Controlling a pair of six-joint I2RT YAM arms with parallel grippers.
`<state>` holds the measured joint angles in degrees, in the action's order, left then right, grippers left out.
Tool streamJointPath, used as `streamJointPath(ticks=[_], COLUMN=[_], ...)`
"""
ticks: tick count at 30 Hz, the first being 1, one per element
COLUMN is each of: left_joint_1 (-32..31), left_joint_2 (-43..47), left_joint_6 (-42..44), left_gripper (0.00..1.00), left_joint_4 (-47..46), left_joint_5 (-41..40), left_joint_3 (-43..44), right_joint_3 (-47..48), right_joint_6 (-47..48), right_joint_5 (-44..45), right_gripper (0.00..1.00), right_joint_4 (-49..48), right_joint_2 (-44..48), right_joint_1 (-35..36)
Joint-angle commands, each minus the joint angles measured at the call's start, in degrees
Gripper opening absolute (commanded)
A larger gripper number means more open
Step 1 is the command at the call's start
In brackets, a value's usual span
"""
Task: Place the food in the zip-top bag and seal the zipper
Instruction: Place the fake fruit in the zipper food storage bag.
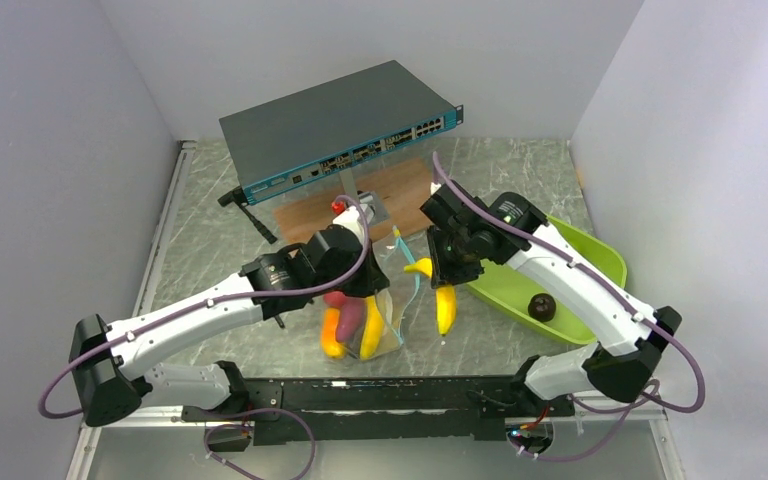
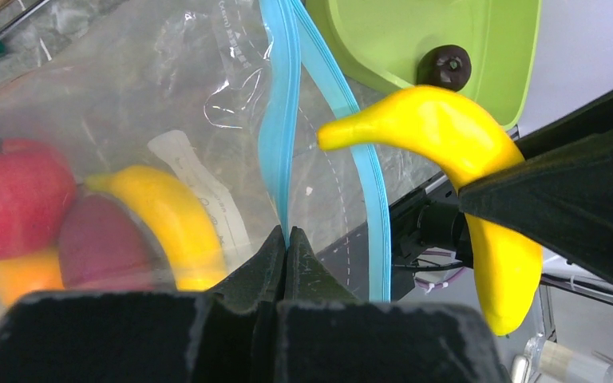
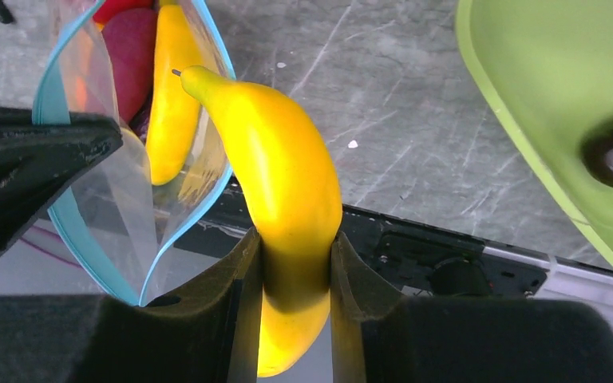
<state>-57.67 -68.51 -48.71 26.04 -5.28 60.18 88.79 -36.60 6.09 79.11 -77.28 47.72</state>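
- My left claw (image 2: 286, 243) is pinched closed on the zipper (image 2: 278, 120), gripping one teal-blue lip of the zip-top bag (image 2: 128, 96). It holds that lip up above the worktop (image 1: 520, 170).
- The zipper's other lip stands apart from the pinched one, so the bag's mouth gapes open.
- My right claw (image 3: 295, 247) grips the yellow banana (image 3: 279, 159) around its middle. Both fingers press against its sides, and the stem tip points away from the claw.
- The banana's tip sits right at the open mouth, against the free lip. It is not yet inside.
- In the bag are a red apple (image 2: 12, 195), a second banana (image 2: 172, 219), a dark reddish-purple piece (image 2: 100, 247) and a long orange-yellow piece, bunched together at the bottom.
- The brown round fruit (image 1: 541, 306) lies in the lime-green tray (image 1: 590, 250), to the right of the bag and apart from it.
- Behind the bag are a wooden board (image 1: 400, 190) and a grey network switch (image 1: 330, 125).
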Motion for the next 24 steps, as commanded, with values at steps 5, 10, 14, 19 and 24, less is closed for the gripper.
streamJointPath(ticks=[5,10,14,19,24], left_joint_1=[-2.1,-2.8,-3.1,-3.7,-4.1], left_joint_2=[-1.9,-2.8,-3.2,-4.0,-4.3], left_joint_6=[0.8,0.7,0.8,0.9,0.2], left_gripper=[0.00,0.00,0.00,0.00,0.00], left_joint_4=[-3.3,-4.0,-4.1,-4.4,-6.0], left_joint_5=[1.7,2.2,2.2,2.3,2.1], left_joint_3=[3.8,4.5,5.1,5.8,5.0], right_joint_3=[10.4,11.7,12.7,15.1,17.5], right_joint_6=[-0.9,-0.5,-1.7,-3.4,-6.2], right_joint_5=[4.5,2.7,2.2,2.4,0.8], right_gripper=[0.00,0.00,0.00,0.00,0.00], right_joint_4=[6.3,5.6,4.6,5.0,5.4], right_joint_2=[-5.9,-8.6,-10.0,-12.8,-14.8], right_joint_1=[0.6,0.6,0.5,0.5,0.5])
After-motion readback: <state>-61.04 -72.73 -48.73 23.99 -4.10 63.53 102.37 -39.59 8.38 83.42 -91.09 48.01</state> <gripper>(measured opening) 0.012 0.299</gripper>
